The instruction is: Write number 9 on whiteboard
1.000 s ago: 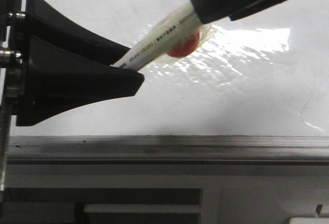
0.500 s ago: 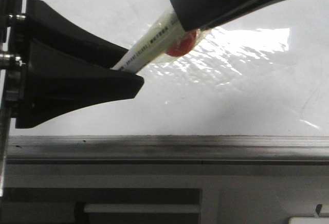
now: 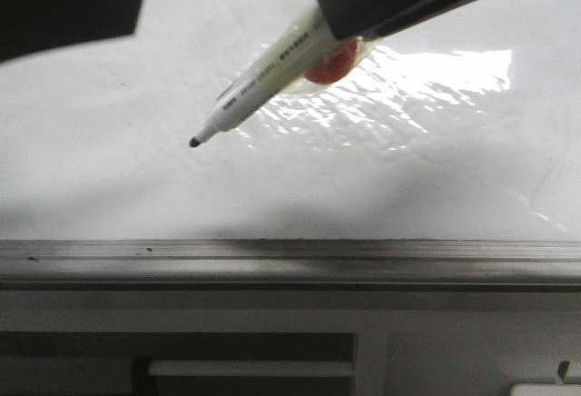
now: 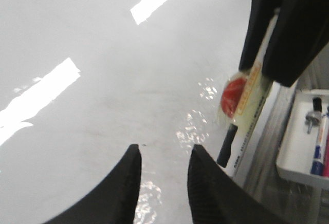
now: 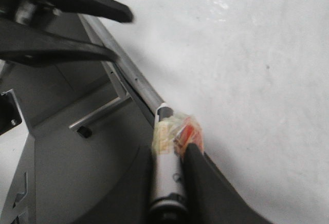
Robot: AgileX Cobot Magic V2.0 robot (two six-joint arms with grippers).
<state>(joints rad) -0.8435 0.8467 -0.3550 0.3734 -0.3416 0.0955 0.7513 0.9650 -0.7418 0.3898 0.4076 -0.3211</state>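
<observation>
My right gripper (image 3: 343, 22) comes in from the upper right and is shut on a white marker (image 3: 263, 78) that has yellowish tape and a red blob (image 3: 329, 67) on it. The marker slants down to the left, and its bare black nib (image 3: 194, 142) is just over the glossy whiteboard (image 3: 408, 187). In the right wrist view the marker barrel (image 5: 165, 178) sits between the fingers of my right gripper (image 5: 172, 149). My left gripper (image 3: 100, 5) is at the upper left, away from the marker. Its jaws (image 4: 163, 152) stand apart with nothing between them. No number 9 shows on the board.
The grey metal edge rail (image 3: 290, 260) runs along the board's near side. A white tray (image 4: 295, 167) holding spare markers (image 4: 318, 147) sits beyond the rail. Faint smudges and wrinkled glare (image 3: 399, 87) mark the board.
My left gripper let go of the marker's front end and drew away up and to the left. The nib, hidden before, is now bare. My right gripper has kept its hold.
</observation>
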